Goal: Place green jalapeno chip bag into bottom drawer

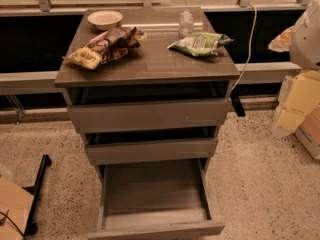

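Note:
The green jalapeno chip bag point(199, 44) lies flat on the back right of the cabinet top point(150, 64). The bottom drawer point(155, 219) is pulled far out towards me, and its tray shows nothing inside. The two drawers above it, the top drawer point(150, 115) and the middle drawer point(150, 150), each stand slightly out. My gripper is in view. A white rounded shape point(307, 31) at the right edge may be part of my arm.
A brown-and-yellow chip bag point(107, 46) lies on the left of the top. A white bowl point(104, 19) and a clear plastic bottle point(186, 23) stand at the back. A white cable with a dark end point(238, 105) hangs beside the cabinet's right side. A cardboard box stands at right. A black stand point(37, 189) is at lower left.

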